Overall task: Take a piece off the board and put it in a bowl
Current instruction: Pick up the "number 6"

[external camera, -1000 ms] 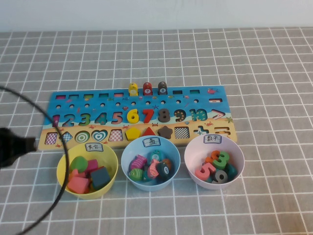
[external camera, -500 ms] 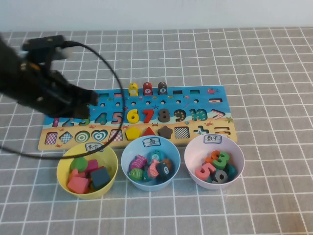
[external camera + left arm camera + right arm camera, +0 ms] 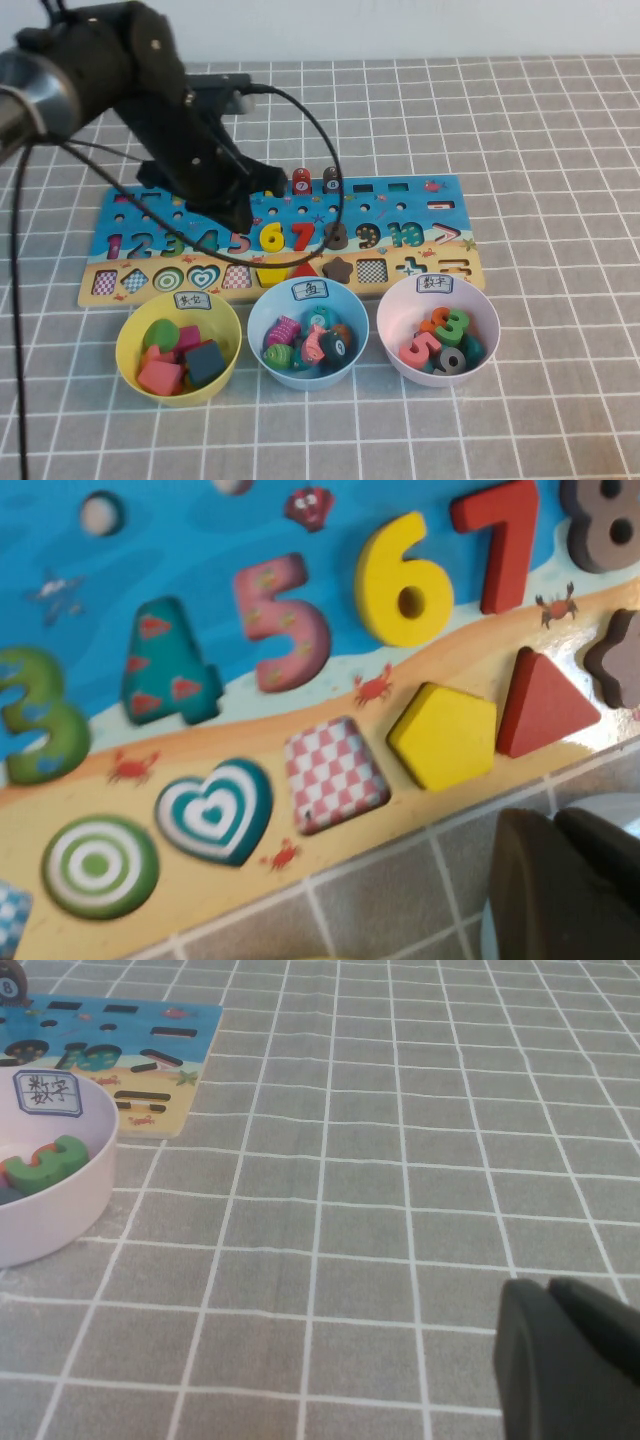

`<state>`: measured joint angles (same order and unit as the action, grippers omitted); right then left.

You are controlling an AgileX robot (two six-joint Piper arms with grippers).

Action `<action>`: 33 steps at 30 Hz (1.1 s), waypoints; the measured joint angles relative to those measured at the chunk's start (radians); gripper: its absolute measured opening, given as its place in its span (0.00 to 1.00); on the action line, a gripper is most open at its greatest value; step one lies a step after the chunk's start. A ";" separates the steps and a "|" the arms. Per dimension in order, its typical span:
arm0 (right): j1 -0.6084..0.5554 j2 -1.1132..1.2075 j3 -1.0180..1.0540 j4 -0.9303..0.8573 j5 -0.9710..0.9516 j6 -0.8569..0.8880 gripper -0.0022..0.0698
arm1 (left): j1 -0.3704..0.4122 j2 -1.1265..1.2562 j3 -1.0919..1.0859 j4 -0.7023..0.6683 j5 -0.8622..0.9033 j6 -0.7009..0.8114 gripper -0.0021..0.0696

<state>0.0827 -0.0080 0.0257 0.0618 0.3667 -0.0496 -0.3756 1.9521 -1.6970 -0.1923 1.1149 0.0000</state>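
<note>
Left gripper (image 3: 560,880) is pinched shut with nothing in it, hanging over the board (image 3: 420,205) near its 4 and 5, while the right gripper (image 3: 565,1355) sits shut and empty over bare table, well off to the side of the pink bowl (image 3: 396,318). Yellow 6 (image 3: 271,236) is sitting in its cut-out between the pink 5 and the red 7, and to me it looks like a light, stiff, chunky block that won't squash. I'd open up and pinch it across the fat round bottom part, since the neighbours sit close.
</note>
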 joint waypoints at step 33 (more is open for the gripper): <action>0.000 0.000 0.000 0.000 0.000 0.000 0.01 | -0.076 0.270 -0.274 0.152 0.046 -0.088 0.49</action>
<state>0.0827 -0.0080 0.0257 0.0618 0.3667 -0.0496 -0.4513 2.2222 -1.9705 -0.0398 1.1607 -0.0885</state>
